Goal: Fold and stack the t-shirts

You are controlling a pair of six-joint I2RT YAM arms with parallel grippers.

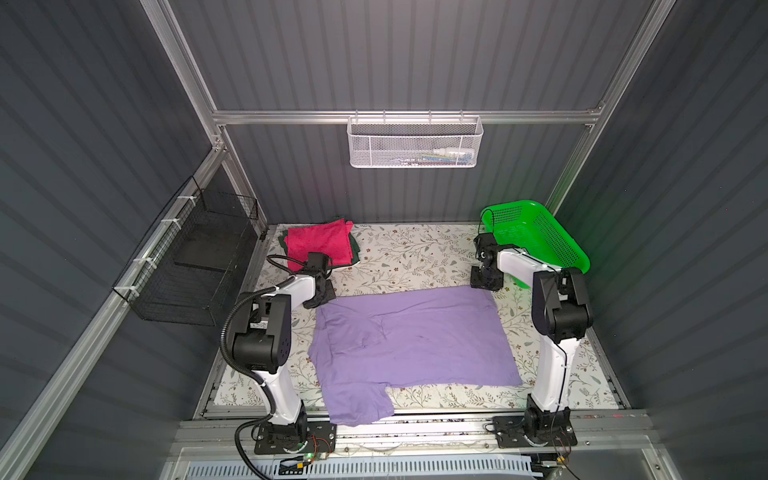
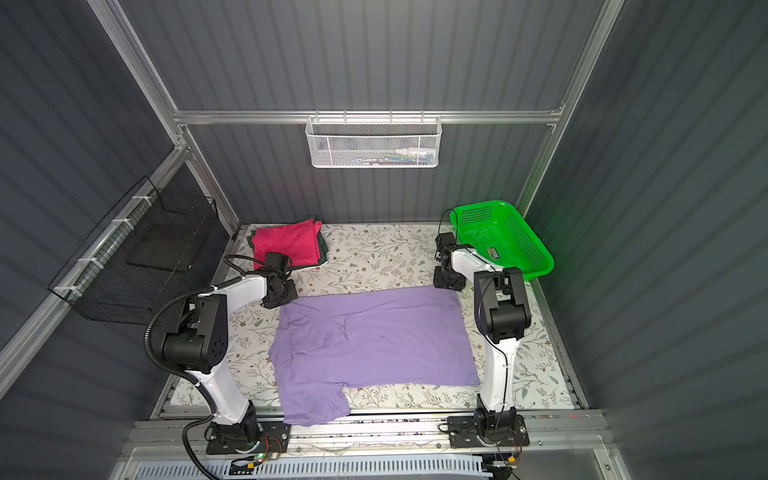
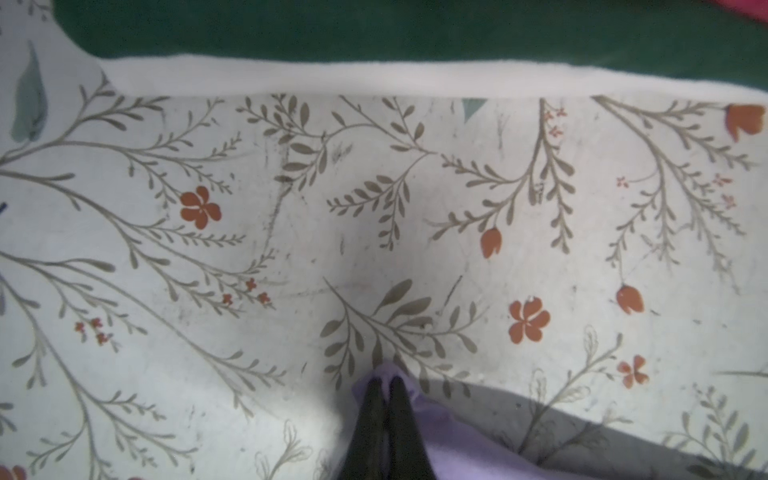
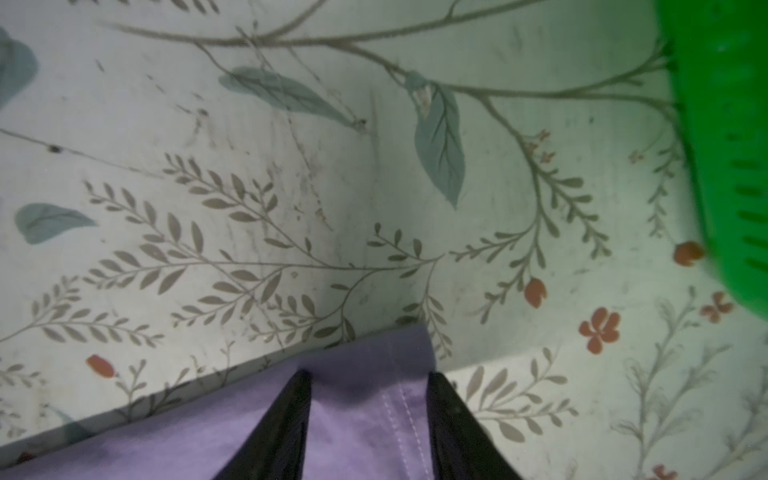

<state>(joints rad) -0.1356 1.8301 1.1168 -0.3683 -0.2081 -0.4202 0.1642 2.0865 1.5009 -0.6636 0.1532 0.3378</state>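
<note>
Both top views showed white wall basket (image 1: 413,143) holding small items (image 1: 451,154), green basket (image 1: 552,243) tilted at far right corner of bench (image 1: 415,253). Lavender t-shirt (image 1: 411,336) lay spread mid-bench; magenta t-shirt (image 1: 318,241) folded on dark green t-shirt (image 1: 354,248), far left. My left pincer (image 3: 384,380) clamped lavender's far-left corner; right pincer (image 4: 370,376) straddled far-right corner, jaws apart.

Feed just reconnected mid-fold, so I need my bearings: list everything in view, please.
lavender t-shirt: one, purple, spread mid-table
magenta t-shirt: one, pink, folded, back-left corner
dark green t-shirt: one, under the magenta one
plastic basket: one, bright green, back-right corner
mesh basket: one, white, back rail
wire basket: one, black, left wall
table: one, floral cover
left gripper: black jaws shut on a lavender corner
right gripper: black jaws open astride another corner
</note>
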